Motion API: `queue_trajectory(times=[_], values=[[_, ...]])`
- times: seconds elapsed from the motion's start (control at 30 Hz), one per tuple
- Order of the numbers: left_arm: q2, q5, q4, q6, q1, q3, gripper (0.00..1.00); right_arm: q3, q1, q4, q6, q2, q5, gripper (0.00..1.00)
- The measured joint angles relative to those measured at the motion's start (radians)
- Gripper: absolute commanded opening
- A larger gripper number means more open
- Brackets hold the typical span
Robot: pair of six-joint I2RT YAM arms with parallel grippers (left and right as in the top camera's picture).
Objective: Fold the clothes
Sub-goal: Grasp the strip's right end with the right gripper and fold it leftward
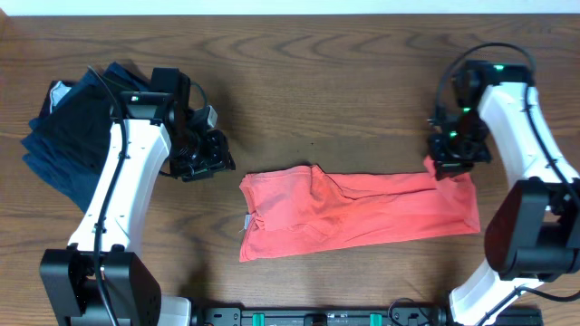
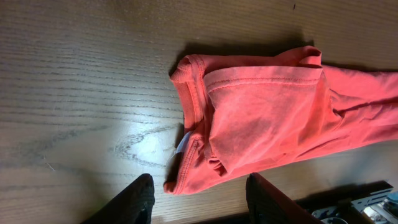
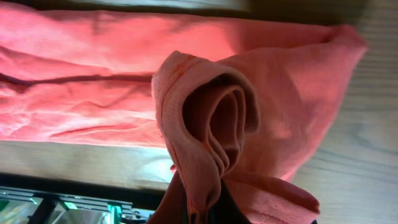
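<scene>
The coral-red T-shirt lies folded into a long strip across the table's near middle, its lettering hidden. My right gripper is shut on the strip's right end, with a bunched fold of the cloth pinched between its fingers and lifted a little. My left gripper is open and empty, just left of and beyond the strip's left end. In the left wrist view the collar end with a white tag lies just ahead of the open fingers.
A pile of folded navy-blue garments sits at the far left of the wooden table, behind the left arm. The dark rail of the arms' base runs along the near edge.
</scene>
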Motion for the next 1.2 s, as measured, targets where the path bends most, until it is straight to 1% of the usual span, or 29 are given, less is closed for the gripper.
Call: queue_trajectory(times=[0.17, 0.2, 0.23, 0.27, 0.3, 0.37, 0.43, 0.47, 0.57, 0.63, 0.67, 0.7, 0.77, 0.87, 0.93, 1.03, 1.1, 1.13, 1.2], values=[[0.000, 0.000, 0.000, 0.000, 0.000, 0.000, 0.50, -0.014, 0.077, 0.017, 0.038, 0.000, -0.005, 0.04], [0.000, 0.000, 0.000, 0.000, 0.000, 0.000, 0.50, -0.014, 0.090, 0.021, 0.041, 0.000, -0.008, 0.07], [0.000, 0.000, 0.000, 0.000, 0.000, 0.000, 0.50, -0.014, 0.105, 0.027, 0.047, 0.000, -0.016, 0.12], [0.000, 0.000, 0.000, 0.000, 0.000, 0.000, 0.50, -0.015, 0.116, 0.033, 0.052, 0.000, -0.026, 0.24], [0.000, 0.000, 0.000, 0.000, 0.000, 0.000, 0.50, -0.015, 0.128, 0.036, 0.058, 0.000, -0.033, 0.34], [0.000, 0.000, -0.001, 0.000, 0.000, 0.000, 0.50, -0.016, 0.152, 0.036, 0.065, 0.000, -0.050, 0.43], [0.000, 0.000, -0.002, 0.000, 0.000, 0.000, 0.51, -0.016, 0.175, 0.026, 0.067, -0.001, -0.068, 0.47], [0.000, 0.000, -0.005, 0.000, 0.000, 0.000, 0.51, -0.016, 0.186, 0.016, 0.066, -0.001, -0.079, 0.48], [0.000, 0.000, -0.009, 0.001, 0.000, 0.000, 0.54, -0.016, 0.204, -0.005, 0.064, -0.002, -0.095, 0.45], [0.000, 0.000, -0.009, 0.000, 0.000, 0.000, 0.57, -0.016, 0.207, -0.006, 0.069, -0.003, -0.089, 0.47], [0.000, 0.000, -0.008, 0.001, 0.000, 0.000, 0.60, -0.016, 0.206, -0.007, 0.079, -0.003, -0.073, 0.48], [0.000, 0.000, -0.009, -0.002, 0.000, 0.000, 0.63, -0.016, 0.206, -0.006, 0.101, -0.003, -0.041, 0.52], [0.000, 0.000, -0.009, -0.005, 0.000, 0.000, 0.68, -0.016, 0.203, 0.000, 0.148, -0.004, 0.031, 0.56], [0.000, 0.000, -0.008, -0.010, 0.000, -0.001, 0.71, -0.016, 0.190, 0.020, 0.188, -0.004, 0.109, 0.56], [0.000, 0.001, 0.001, -0.010, 0.000, -0.011, 0.75, -0.017, 0.180, 0.024, 0.206, -0.004, 0.140, 0.56], [0.000, 0.010, 0.047, -0.011, 0.000, -0.056, 0.81, -0.017, 0.176, 0.030, 0.225, -0.004, 0.163, 0.56], [0.000, 0.027, 0.100, -0.012, -0.005, -0.106, 0.82, -0.017, 0.176, 0.039, 0.237, -0.005, 0.173, 0.57], [0.002, 0.036, 0.124, -0.013, -0.008, -0.129, 0.87, -0.017, 0.176, 0.043, 0.243, -0.005, 0.175, 0.57], [0.007, 0.055, 0.187, -0.011, -0.021, -0.185, 0.93, -0.018, 0.176, 0.048, 0.252, -0.005, 0.180, 0.57]])
